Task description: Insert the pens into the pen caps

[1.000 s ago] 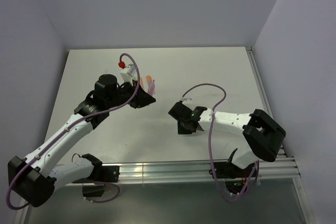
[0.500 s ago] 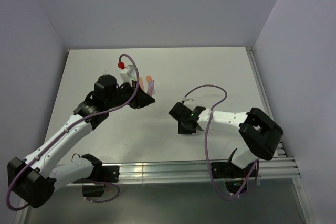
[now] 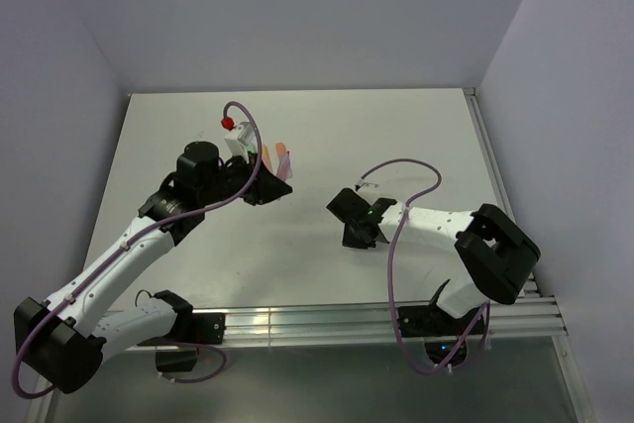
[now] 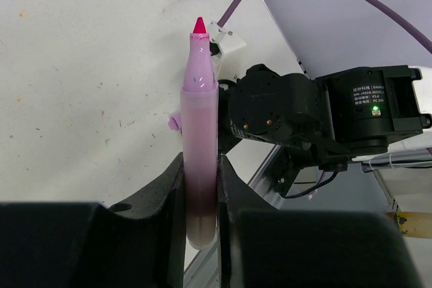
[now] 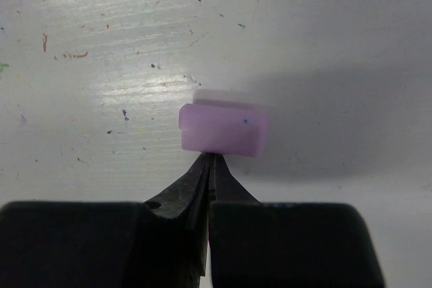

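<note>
L gripper [image 4: 200,170]: jaws pinching 1 pink-purple pen [image 4: 200,119] low on its barrel, bare pink tip pointing away from the wrist toward the back wall.

R gripper [image 5: 209,161]: jaws pressed together, tips touching the near edge of 1 purple cap [image 5: 223,128], over the table [image 5: 324,45]. Can't tell if they nip it (cap slightly blurred).

Top view: 3 small coloured bits [image 3: 282,154], 2 orange and 1 green, just beyond the L gripper; too small to name.

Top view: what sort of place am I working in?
Probably an enclosed lab robot cell: bare pale walls on three sides, a white table, and a metal mounting rail at its near edge.
</note>
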{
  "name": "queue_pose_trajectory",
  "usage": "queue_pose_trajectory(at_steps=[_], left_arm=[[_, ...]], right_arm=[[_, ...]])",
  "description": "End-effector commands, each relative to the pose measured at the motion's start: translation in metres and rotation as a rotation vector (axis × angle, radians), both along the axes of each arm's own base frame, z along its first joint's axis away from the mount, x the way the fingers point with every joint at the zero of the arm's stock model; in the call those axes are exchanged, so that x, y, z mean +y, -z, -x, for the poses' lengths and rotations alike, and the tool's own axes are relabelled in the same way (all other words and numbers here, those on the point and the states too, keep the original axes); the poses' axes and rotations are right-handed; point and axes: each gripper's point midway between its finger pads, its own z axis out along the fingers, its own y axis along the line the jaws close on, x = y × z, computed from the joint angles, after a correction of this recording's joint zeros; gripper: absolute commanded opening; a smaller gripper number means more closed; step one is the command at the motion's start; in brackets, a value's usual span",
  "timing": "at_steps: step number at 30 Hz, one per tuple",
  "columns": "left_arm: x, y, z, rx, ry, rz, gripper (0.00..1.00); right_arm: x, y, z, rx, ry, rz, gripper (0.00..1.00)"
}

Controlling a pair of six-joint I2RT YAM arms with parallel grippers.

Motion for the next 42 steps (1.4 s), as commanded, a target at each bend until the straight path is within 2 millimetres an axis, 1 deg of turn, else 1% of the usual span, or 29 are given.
queue_pose_trajectory(at_steps=[1,12,23,34,42], left_arm=[[0.0,-0.015,0.002,-0.061,0.021,0.035,0.0],[-0.001,-0.014,0.002,-0.055,0.029,0.037,0.0],[-0.002,-0.013,0.004,-0.05,0.038,0.042,0.0],[-0.002,-0.012,0.006,-0.046,0.044,0.047,0.0],[-0.002,-0.012,0.006,-0.044,0.045,0.049,0.0]], right_arm=[[-0.026,0.004,0.002,-0.01,0.054,0.08,0.0],[-0.042,0.006,0.002,0.0,0.086,0.113,0.0],[-0.053,0.005,-0.003,0.007,0.119,0.135,0.0],[-0.06,0.001,-0.015,-0.002,0.148,0.151,0.0],[-0.056,-0.003,-0.029,-0.015,0.143,0.149,0.0]])
